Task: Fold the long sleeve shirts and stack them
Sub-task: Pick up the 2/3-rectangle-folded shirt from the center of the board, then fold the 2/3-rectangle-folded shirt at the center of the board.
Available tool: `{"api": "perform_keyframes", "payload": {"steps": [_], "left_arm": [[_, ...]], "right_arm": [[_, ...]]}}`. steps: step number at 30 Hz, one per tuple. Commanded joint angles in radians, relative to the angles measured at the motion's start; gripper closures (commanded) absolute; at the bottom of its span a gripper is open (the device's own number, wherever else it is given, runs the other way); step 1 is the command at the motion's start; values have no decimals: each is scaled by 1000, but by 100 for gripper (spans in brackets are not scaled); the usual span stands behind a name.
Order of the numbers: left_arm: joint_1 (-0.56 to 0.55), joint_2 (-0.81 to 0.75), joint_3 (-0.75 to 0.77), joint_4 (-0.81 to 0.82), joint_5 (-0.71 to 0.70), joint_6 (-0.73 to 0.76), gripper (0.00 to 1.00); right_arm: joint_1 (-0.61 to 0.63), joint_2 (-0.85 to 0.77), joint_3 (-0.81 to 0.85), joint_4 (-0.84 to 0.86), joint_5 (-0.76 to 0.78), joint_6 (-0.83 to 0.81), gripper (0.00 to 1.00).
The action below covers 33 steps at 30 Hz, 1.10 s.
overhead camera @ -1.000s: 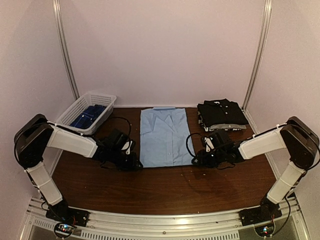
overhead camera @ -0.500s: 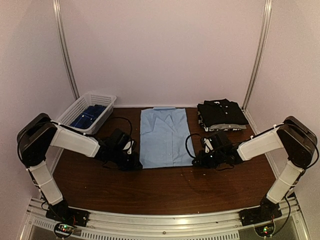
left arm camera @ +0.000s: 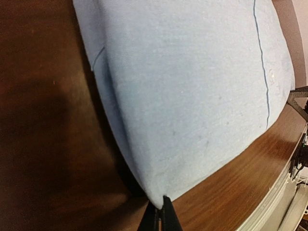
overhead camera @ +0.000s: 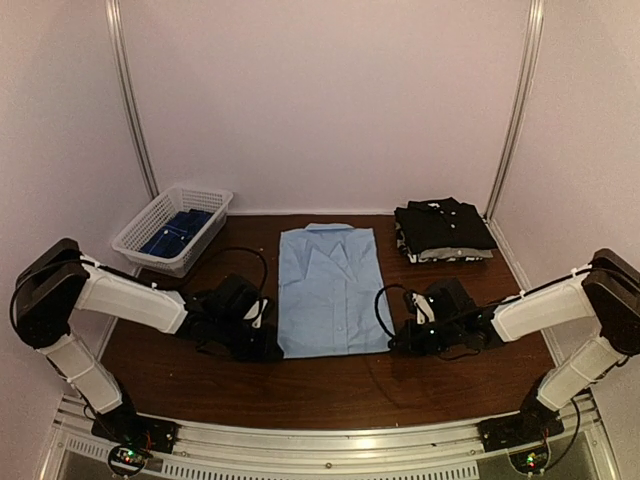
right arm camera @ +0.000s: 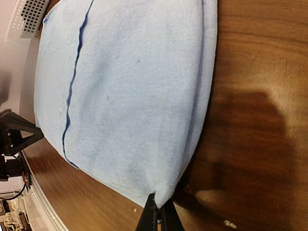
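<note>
While both arms stretch low over the table [overhead camera: 330, 392], the light blue shirt [overhead camera: 330, 290] lies flat at the centre of the top view, between them. Its long axis runs from the bottom to the top of the frame, with the collar at the upper end toward the back wall and the hem at the lower end.

The left end effector [overhead camera: 270, 346] is pinched tight on the lower left hem corner. The right end effector [overhead camera: 394, 344] is pinched the same way on the lower right corner. In each wrist view the closed fingertips meet right at a cloth corner.

Surroundings:
- A white mesh basket [overhead camera: 212, 225] sits at upper left, well apart from the shirt, with dark blue cloth [overhead camera: 176, 232] inside.
- A stack of folded dark shirts [overhead camera: 443, 226] sits at upper right, black on top with a grey-white edge below.
- A black cable [overhead camera: 378, 302] loops beside each wrist, close to the shirt's long sides.

Look: the shirt is folded to a narrow rectangle, front up. A placket seam runs down the middle and a few small buttons show. The sleeves are hidden. The fabric bulges slightly near the gripped corners.
</note>
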Motion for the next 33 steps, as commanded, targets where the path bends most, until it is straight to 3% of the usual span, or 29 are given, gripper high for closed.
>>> {"api": "perform_keyframes", "payload": {"steps": [1,9,17,20,24,29,33], "left_arm": [[-58,-125,-71,-99,-77,-60,100],[-196,-355,-108,-270,-187,-164,100],[-236,-468,98,-511,-294,-154,100],[-141,-424,223,-573,-287,-60,100],[67,-298,366,-475,-124,130,100],[295,67,614,-370,30,294,100],[363,375,846,-327,131,334,100]], "right_arm": [[51,-102,-61,-53,48,36,100],[186,-376,-111,-198,126,115,100],[203,-527,88,-421,208,76,100],[157,-427,237,-443,201,2,100],[26,-206,440,-390,132,-108,100],[-151,167,685,-290,25,-131,100],[-227,428,857,-267,-13,-139,100]]}}
